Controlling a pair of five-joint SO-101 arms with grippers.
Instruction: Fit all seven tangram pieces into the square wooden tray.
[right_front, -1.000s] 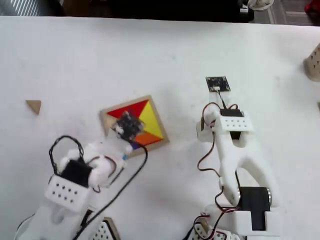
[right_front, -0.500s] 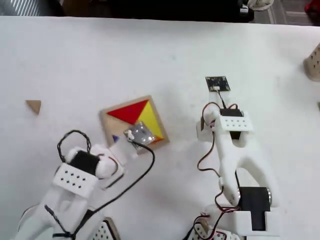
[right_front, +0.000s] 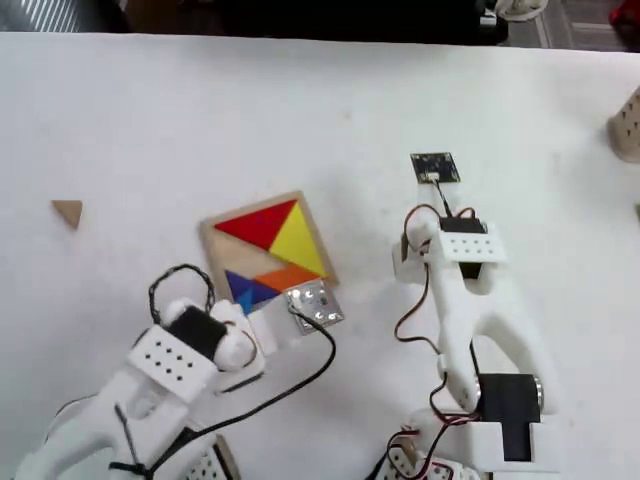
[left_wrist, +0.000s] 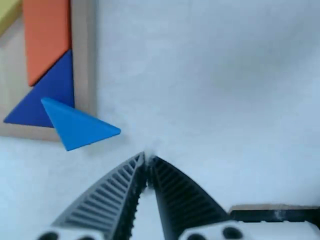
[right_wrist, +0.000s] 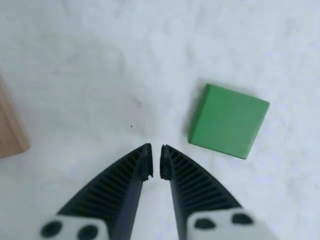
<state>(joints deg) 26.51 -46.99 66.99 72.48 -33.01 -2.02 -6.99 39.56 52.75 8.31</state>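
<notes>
Left end effector (left_wrist: 148, 167): closed, empty, beside tray (left_wrist: 84, 60).
Right end effector (right_wrist: 155, 162): closed, empty, near green square (right_wrist: 228, 120).
Light-blue triangle (left_wrist: 77, 127): across tray rim.

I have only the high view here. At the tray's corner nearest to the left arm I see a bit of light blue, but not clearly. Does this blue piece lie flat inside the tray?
Observer: No. The light blue triangle lies across the tray rim, partly over the dark blue triangle, with one tip out over the table.
Operator: Does the left gripper hold it?
Observer: No. The left gripper is shut on nothing, over bare table beside it.
Operator: Is any piece near the right arm?
Observer: Yes. A green square lies on the table just ahead of the right gripper.
</notes>
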